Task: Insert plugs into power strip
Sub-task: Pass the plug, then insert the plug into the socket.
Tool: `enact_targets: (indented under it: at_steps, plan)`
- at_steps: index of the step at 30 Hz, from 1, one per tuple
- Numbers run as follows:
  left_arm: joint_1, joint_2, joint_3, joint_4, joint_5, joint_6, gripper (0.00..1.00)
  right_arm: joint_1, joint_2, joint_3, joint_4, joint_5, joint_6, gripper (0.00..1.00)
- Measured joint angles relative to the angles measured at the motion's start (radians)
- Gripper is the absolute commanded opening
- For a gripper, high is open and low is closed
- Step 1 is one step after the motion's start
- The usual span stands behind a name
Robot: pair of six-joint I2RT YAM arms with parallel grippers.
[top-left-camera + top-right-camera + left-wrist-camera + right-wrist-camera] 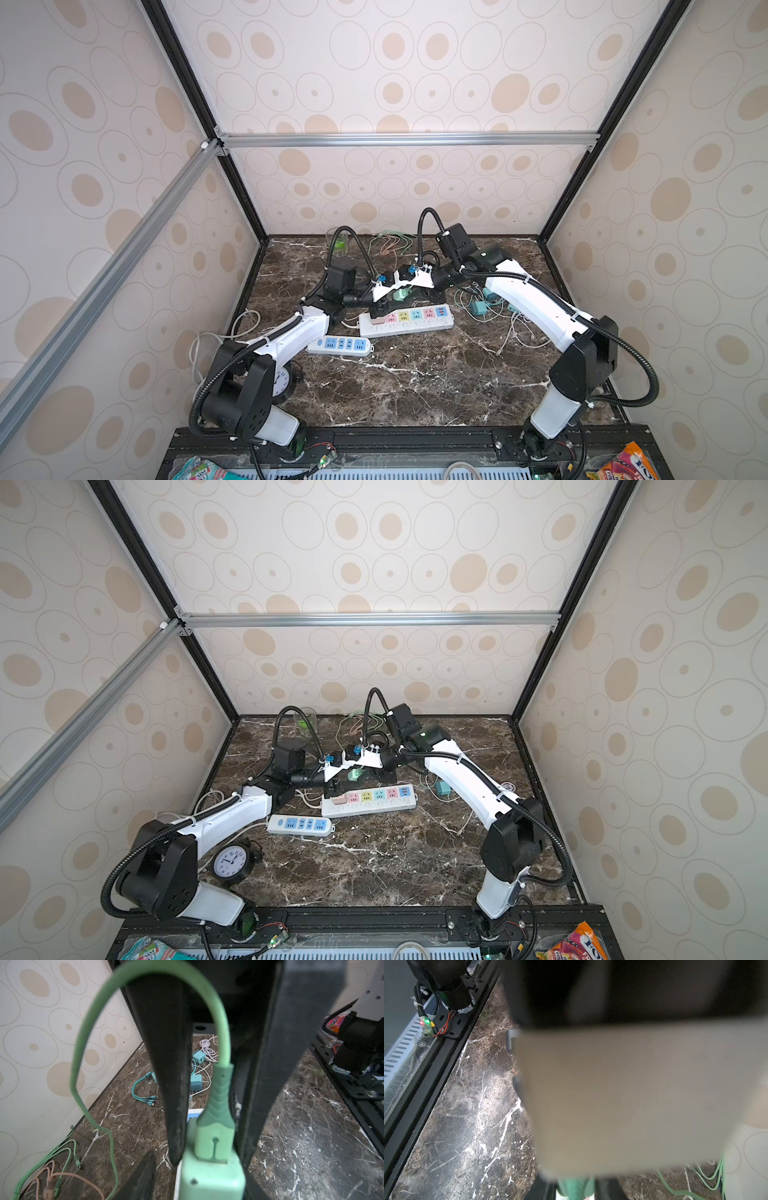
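The mint plug (212,1180) sits between the fingers of the left claw (209,1162), right over the white power strip (405,322). In both top views it shows just behind the coloured sockets, and I can't see whether its prongs are in. Those fingers flank it closely, but whether they press on it I cannot tell. The right claw (575,1190) peeks in at the edge of its own view with green filling its gap, so it looks clamped on the plug. I'd guess the cube is light, hard and smooth, apt to twist if pinched by a corner. It is best taken on two flat sides, clear of the cable (83,1053), which looks soft, springy and likely to tug. The strip may slide on the tabletop (415,395).
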Motion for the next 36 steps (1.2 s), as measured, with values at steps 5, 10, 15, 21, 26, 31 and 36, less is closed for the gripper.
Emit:
enact_targets:
  at_steps: [5, 10, 15, 21, 26, 31, 36]
  plan:
    - [0.007, -0.060, -0.077, 0.089, -0.077, -0.047, 0.92, 0.000, 0.004, 0.000, 0.000, 0.003, 0.000, 0.00]
    - [0.029, -0.115, -0.158, 0.181, -0.201, -0.093, 0.98, -0.002, 0.013, -0.001, 0.000, 0.018, 0.000, 0.00]
    - [0.039, -0.202, -0.273, 0.283, -0.387, -0.171, 0.98, -0.002, 0.040, -0.001, 0.023, 0.035, 0.002, 0.00]
    - [0.040, -0.379, -0.357, 0.335, -0.713, -0.313, 0.98, -0.002, 0.101, 0.000, -0.010, 0.050, 0.004, 0.00]
    - [0.040, -0.531, -0.365, 0.323, -0.904, -0.401, 0.98, 0.011, 0.171, 0.012, -0.056, 0.090, -0.001, 0.00]
    - [0.040, -0.665, -0.378, 0.252, -1.056, -0.471, 0.98, 0.057, 0.248, 0.055, -0.104, 0.142, -0.014, 0.00]
    - [0.040, -0.723, -0.377, 0.140, -1.207, -0.535, 0.98, 0.093, 0.308, 0.079, -0.123, 0.189, -0.027, 0.00]
